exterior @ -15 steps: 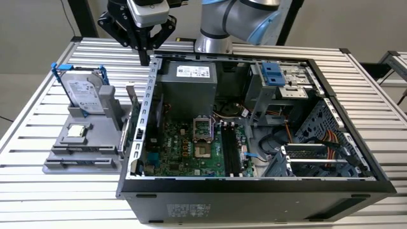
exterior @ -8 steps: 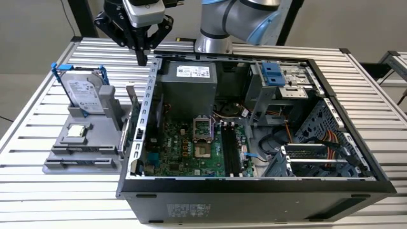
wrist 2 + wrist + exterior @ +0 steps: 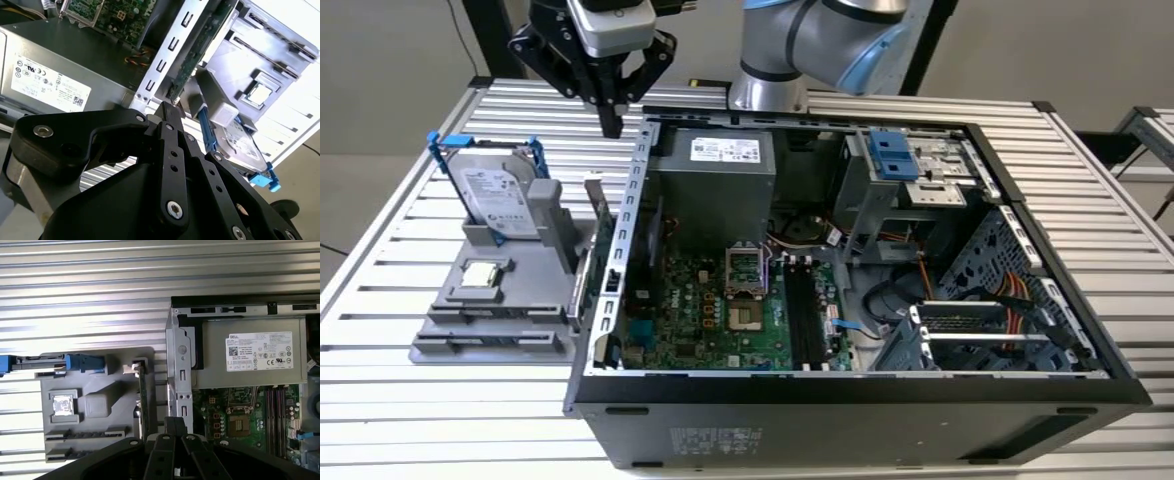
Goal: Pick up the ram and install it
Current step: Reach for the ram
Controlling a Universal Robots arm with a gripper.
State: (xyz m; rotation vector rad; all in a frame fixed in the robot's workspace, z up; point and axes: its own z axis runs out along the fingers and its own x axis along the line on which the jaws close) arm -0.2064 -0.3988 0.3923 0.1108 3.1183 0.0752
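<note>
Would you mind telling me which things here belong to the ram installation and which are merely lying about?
For the job: the ram; the gripper; the motherboard slots.
Lying about: the hard drive; the processor chip; the power supply.

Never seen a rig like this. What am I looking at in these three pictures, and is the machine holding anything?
It is a robot arm whose gripper hangs shut and empty above a slatted table. The exterior view looks from off the arm; both wrist views ride on the arm, looking past the gripper. On the table stand an open computer case and a grey holder carrying a hard drive, a chip and an expansion card, a thin green board on edge.
</note>
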